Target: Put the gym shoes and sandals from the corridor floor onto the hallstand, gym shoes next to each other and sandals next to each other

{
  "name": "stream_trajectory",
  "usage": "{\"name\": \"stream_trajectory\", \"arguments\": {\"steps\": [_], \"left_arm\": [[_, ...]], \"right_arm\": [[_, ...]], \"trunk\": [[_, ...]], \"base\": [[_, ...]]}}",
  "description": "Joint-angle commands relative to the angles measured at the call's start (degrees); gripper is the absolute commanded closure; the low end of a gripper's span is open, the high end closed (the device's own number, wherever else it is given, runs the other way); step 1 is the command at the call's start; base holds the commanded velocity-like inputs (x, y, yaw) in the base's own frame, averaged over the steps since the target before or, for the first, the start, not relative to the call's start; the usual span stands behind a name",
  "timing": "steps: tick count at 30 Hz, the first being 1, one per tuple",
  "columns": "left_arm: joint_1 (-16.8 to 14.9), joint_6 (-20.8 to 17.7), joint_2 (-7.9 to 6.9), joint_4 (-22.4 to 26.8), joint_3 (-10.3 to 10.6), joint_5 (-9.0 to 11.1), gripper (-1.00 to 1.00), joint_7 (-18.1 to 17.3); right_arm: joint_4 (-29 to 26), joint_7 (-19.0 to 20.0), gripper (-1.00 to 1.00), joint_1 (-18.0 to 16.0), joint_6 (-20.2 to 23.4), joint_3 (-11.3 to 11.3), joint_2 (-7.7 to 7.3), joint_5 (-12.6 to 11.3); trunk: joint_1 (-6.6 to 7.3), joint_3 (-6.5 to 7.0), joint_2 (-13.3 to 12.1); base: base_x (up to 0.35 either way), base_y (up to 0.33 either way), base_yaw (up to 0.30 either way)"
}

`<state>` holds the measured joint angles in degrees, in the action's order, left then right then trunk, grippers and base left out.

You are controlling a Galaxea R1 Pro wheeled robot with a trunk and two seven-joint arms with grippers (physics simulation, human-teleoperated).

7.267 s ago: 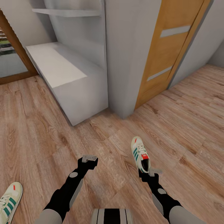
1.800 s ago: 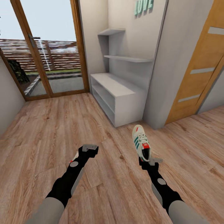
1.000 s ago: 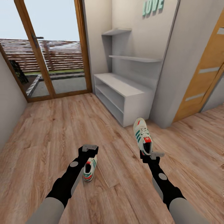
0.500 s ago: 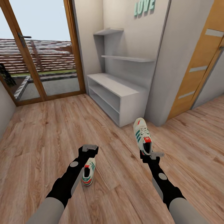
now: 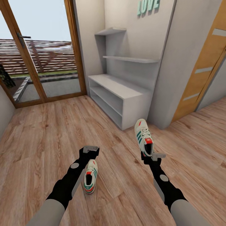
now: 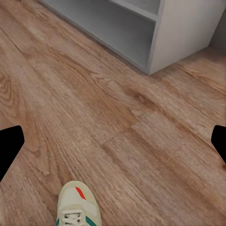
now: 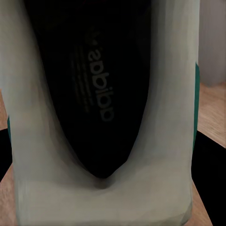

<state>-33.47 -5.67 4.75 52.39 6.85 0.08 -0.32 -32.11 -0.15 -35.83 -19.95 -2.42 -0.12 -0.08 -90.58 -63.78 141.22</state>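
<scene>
One cream-white gym shoe (image 5: 143,137) with green stripes is held by its heel, toe pointing away from me, in my right gripper (image 5: 153,156), which is shut on it. The right wrist view looks into that shoe's dark insole (image 7: 94,84). The other gym shoe (image 5: 90,176) lies on the wood-plank corridor floor (image 5: 40,138) just under my left forearm; its toe (image 6: 76,206) shows in the left wrist view. My left gripper (image 5: 91,148) hangs open above the floor, its fingers (image 6: 8,149) wide apart. The pale grey hallstand (image 5: 121,94) stands ahead. The sandals are out of view.
A glass door in a wood frame (image 5: 40,53) closes the corridor at the far left. A grey wall pillar (image 5: 175,62) and an orange wooden door (image 5: 204,69) stand right of the hallstand. Open floor lies between me and the hallstand's low bench (image 6: 165,42).
The view has swung and lifted from the floor to the hallstand and glass door. The floor shoe is now by my left arm. Both arms keep their pose.
</scene>
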Motion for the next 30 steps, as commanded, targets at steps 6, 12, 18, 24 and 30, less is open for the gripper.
{"name": "stream_trajectory", "arguments": {"steps": [6, 12, 18, 24, 30], "left_arm": [[0.0, -0.3, 0.0, 0.1, 0.1, 0.1, -1.0, 0.0], [0.0, -0.2, 0.06, 0.0, 0.1, 0.2, -1.0, 0.0], [0.0, -0.2, 0.05, 0.0, 0.0, 0.3, -1.0, 0.0], [0.0, -0.2, 0.0, 0.0, 0.0, 0.3, -1.0, 0.0], [0.0, -0.2, 0.01, 0.0, -1.2, 0.4, -1.0, -0.1]], "right_arm": [[0.0, 0.0, 1.0, 0.0, -0.2, 0.0, 0.15, 0.0], [0.1, 0.0, 1.0, 0.0, 0.0, 0.0, 0.13, 0.0], [0.0, 0.0, 1.0, 0.0, 0.1, 0.0, 0.02, 0.0], [-0.4, -0.1, 1.0, 0.0, 0.2, 0.0, 0.03, 0.0], [-0.8, 0.0, 1.0, 0.0, 0.2, 0.0, 0.03, 0.0]], "trunk": [[0.0, -0.07, 0.0], [0.0, -0.08, 0.0], [0.0, -0.08, 0.0], [0.0, -0.08, 0.0], [-1.12, -1.43, 2.0]], "base": [[0.048, 0.048, -0.017], [0.004, 0.004, -0.012], [0.0, 0.0, 0.0], [0.0, 0.0, 0.0], [0.0, 0.0, 0.027]]}}
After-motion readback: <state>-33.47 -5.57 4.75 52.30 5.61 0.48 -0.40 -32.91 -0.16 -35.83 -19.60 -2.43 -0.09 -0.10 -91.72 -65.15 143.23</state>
